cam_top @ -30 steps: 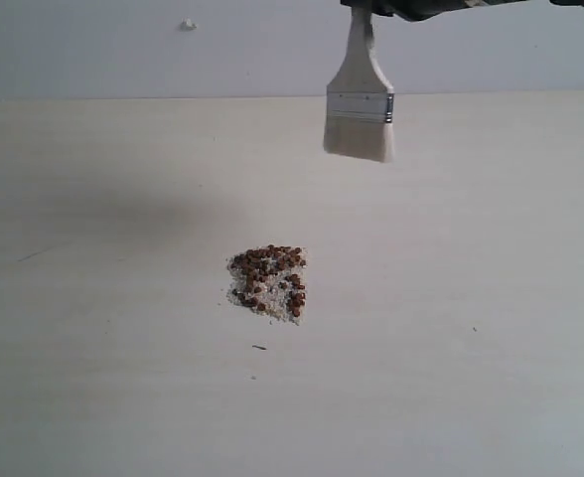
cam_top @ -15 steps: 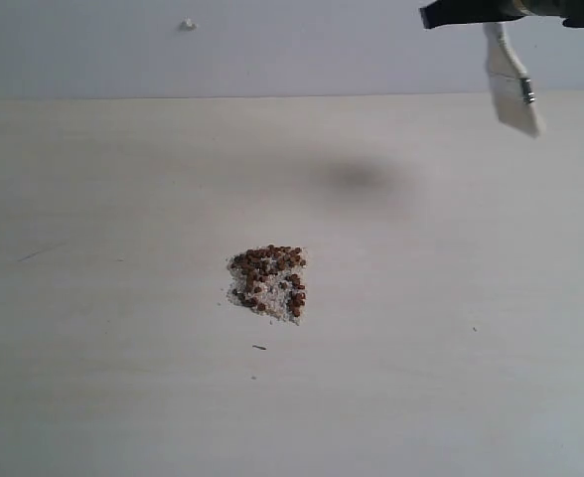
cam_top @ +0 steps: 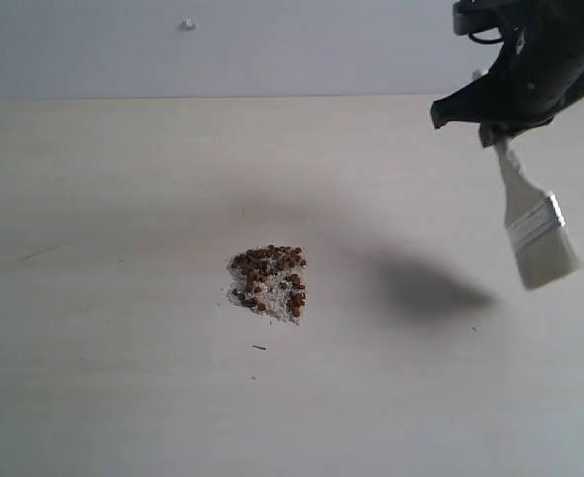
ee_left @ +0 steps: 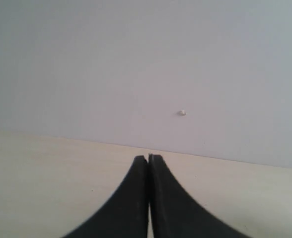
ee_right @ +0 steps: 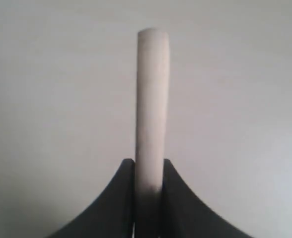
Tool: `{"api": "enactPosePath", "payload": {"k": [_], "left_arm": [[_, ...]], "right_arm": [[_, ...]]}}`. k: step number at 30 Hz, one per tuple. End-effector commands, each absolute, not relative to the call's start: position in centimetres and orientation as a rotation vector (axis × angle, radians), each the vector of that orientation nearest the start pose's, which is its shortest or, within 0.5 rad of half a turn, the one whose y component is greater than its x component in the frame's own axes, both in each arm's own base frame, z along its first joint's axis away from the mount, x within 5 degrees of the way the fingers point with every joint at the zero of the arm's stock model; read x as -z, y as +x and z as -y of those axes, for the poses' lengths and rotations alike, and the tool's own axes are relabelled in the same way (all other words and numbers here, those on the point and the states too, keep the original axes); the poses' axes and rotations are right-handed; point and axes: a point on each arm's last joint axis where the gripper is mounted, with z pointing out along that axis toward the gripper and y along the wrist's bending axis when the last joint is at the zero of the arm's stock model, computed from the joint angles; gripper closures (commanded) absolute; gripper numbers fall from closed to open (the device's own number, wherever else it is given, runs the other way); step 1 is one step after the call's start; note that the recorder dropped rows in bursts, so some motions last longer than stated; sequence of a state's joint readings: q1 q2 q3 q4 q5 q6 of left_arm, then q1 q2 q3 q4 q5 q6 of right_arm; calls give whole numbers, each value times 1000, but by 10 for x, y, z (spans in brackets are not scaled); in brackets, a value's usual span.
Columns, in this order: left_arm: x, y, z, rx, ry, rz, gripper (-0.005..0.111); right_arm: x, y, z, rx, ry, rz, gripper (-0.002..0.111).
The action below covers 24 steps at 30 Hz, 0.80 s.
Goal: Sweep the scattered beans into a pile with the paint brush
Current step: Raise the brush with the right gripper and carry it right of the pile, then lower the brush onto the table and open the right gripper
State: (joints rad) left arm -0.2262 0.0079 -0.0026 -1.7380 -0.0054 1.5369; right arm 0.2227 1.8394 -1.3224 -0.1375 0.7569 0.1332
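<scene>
Swung down-right with paint brush point(cam_top: 536, 227) clamped in right gripper point(cam_top: 498, 137), left gripper point(ee_left: 149, 158) pressed together; could scatter pile point(cam_top: 267, 281) if dropped hard.

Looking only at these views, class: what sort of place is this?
Probably a robot test bench: plain pale table against a blank wall, a pile of beans, the right hand holding a paint brush.

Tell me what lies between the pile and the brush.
Only bare table, darkened by the shadow of the brush; the exterior view shows it.
</scene>
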Motion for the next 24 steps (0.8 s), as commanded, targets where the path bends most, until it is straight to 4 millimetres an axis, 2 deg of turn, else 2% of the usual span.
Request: {"api": "enactPosePath", "payload": {"k": [1, 5, 7, 9, 10, 11, 12, 15, 17, 22, 24], "left_arm": [[-213, 55, 12, 349, 13, -1500, 107], [-213, 55, 12, 349, 13, -1500, 107], [-213, 55, 12, 349, 13, -1500, 107], [-213, 55, 12, 349, 13, -1500, 107], [-213, 55, 12, 349, 13, -1500, 107], [-213, 55, 12, 349, 13, -1500, 107], [-213, 55, 12, 349, 13, -1500, 107], [-213, 55, 12, 349, 13, -1500, 107], [-213, 55, 12, 349, 13, -1500, 107], [-213, 55, 12, 349, 13, -1500, 107], [-213, 55, 12, 349, 13, -1500, 107]], "right_arm": [[-219, 357, -102, -392, -251, -2885, 108], [-218, 347, -119, -716, -186, -2901, 108], [-212, 345, -124, -825, -134, -2883, 108], [-197, 346, -128, -915, -69, -2852, 108], [-180, 350, -131, -954, -4, -2830, 108], [-172, 351, -131, -969, 12, -2830, 108], [-155, 355, -134, -997, 20, -2852, 108], [-122, 359, -135, -1006, 52, -2894, 108], [-113, 361, -136, -1011, 47, -2894, 108], [-110, 366, -133, -937, 68, -2857, 108], [-108, 369, -130, -879, 61, -2841, 102]]}}
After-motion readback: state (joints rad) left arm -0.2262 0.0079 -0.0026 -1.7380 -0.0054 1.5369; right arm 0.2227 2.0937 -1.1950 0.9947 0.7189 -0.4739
